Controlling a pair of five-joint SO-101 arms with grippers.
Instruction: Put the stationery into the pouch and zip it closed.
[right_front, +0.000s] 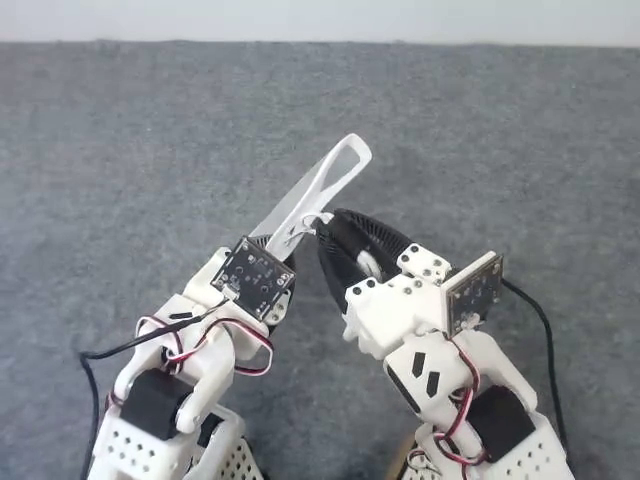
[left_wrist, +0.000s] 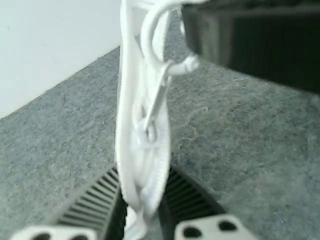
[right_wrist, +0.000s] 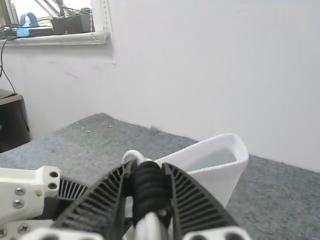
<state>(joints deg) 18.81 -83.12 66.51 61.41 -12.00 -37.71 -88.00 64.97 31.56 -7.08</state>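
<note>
From the high view I have the pouch (right_front: 318, 190) up off the carpet (right_front: 120, 150), slanting away from the arms. Its near end is pinched in my left gripper (right_front: 285, 240), and my right gripper (right_front: 332, 232) sits just beside it, tips at the zip pull (right_front: 318, 218). The worry is the thin hold: with only one end clamped, a tug along the zip by the right arm could drag the pouch out of the left jaws or twist it flat. In the left wrist view the pouch (left_wrist: 140, 125) stands edge-on, with the left gripper (left_wrist: 144, 176) nipped shut on soft fabric alone. The zip pull (left_wrist: 187, 65) is close under the right gripper's dark body (left_wrist: 250, 40); any tighter approach and I judge the two arms may knock together. In the right wrist view my right gripper (right_wrist: 150, 172) is clamped narrow on a black ribbed piece; whether that is stationery I cannot tell. If it is, a poor aim would push it against the rim rather than inside. The pouch (right_wrist: 215, 167) itself is white, thin and floppy, somewhat see-through, with fine zip teeth down its edge. Its far end gapes, so I judge the zip not yet closed.
</note>
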